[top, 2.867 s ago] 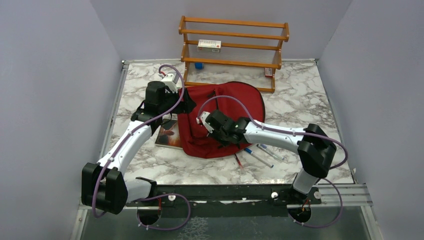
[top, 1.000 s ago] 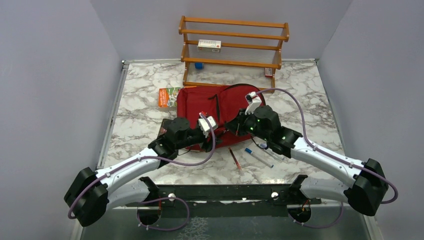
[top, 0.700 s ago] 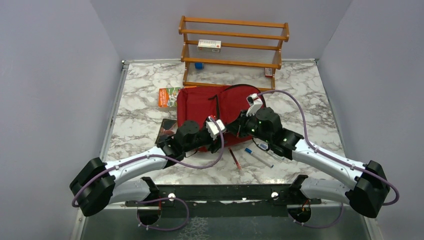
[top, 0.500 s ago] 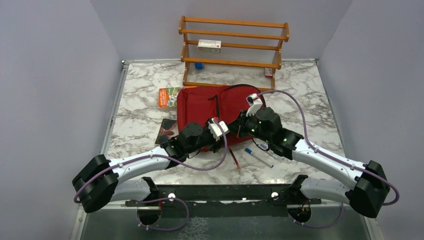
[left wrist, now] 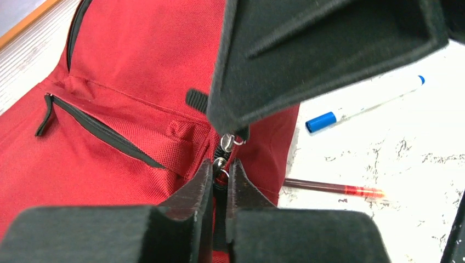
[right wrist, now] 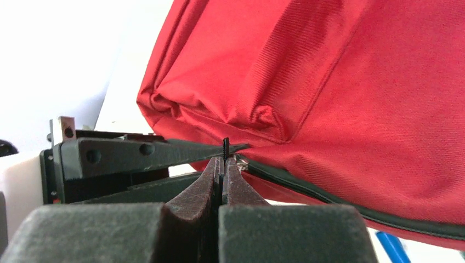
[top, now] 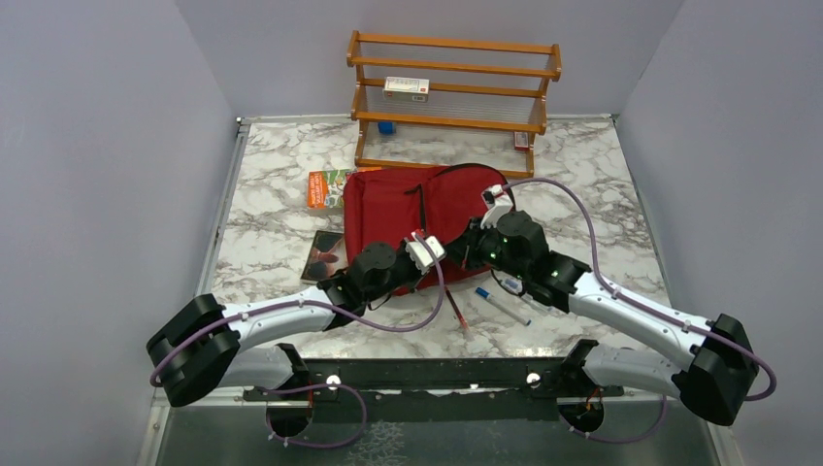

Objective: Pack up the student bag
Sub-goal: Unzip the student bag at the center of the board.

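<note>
A marble table [top: 602, 184] carries the student bag [top: 388, 209] at its middle, just in front of a wooden rack [top: 451, 87]. From above, the left gripper [top: 442, 258] and right gripper [top: 464, 254] meet at the bag's near edge. The left wrist camera shows its jaws almost together, pinching a metal zipper pull [left wrist: 220, 163]. The right wrist camera shows its jaws fully closed on a thin black tab [right wrist: 225, 143].

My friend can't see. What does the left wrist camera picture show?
The jaws of the left gripper pinch a black zipper pull on the red student bag. A blue-capped marker and a red pen lie on the marble table beside it.
</note>
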Available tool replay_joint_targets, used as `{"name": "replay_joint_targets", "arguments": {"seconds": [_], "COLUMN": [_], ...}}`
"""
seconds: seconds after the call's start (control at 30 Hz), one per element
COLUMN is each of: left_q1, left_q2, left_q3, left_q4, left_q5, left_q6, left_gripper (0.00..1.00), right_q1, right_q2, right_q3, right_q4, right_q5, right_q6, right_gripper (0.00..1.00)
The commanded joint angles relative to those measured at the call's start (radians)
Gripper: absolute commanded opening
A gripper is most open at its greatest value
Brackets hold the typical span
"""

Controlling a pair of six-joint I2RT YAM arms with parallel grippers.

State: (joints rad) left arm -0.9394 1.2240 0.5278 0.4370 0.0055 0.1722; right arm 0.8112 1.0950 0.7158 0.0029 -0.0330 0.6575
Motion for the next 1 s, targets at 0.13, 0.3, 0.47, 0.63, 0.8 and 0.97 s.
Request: {"name": "replay_joint_targets", "arguments": {"seconds": [0.13,0.3,0.47,0.63,0.8,0.97], "left_q1": [-0.013,-0.019,-0.020,-0.021,-0.021,-0.021], "left_q2": [-0.043,-0.058,-0.068,-0.073,-0.103,-0.146], "left_q3": [-0.082,-0.124,-0.142,-0.164,-0.202,-0.236], "left_q4": [0.038,0.039,0.039,0.041,0.040,0.039], "left_q5": [0.017,-0.017,-0.065,-0.106,-0.146,-0.201], "left_q6": [-0.109,-0.141,-0.150,-0.168,-0.209,-0.222], "left_gripper": [0.00,0.00,0.00,0.00,0.00,0.00], "right_q1": [-0.001,-0.001,-0.013,-0.057,-0.164,-0.305], "right_q2": [-0.066,-0.058,-0.054,-0.053,-0.040,-0.001], "right_q3": [0.026,0.053,0.076,0.083,0.080,0.084], "right_q4": [-0.167,-0.258,-0.314,-0.327,-0.312,-0.269], "right_q5": [0.269,0.406,0.516,0.562,0.519,0.421], "right_q6": [-0.006,-0.046,-0.100,-0.159,-0.210,-0.268], "right_gripper": [0.00,0.00,0.00,0.00,0.00,0.00]}}
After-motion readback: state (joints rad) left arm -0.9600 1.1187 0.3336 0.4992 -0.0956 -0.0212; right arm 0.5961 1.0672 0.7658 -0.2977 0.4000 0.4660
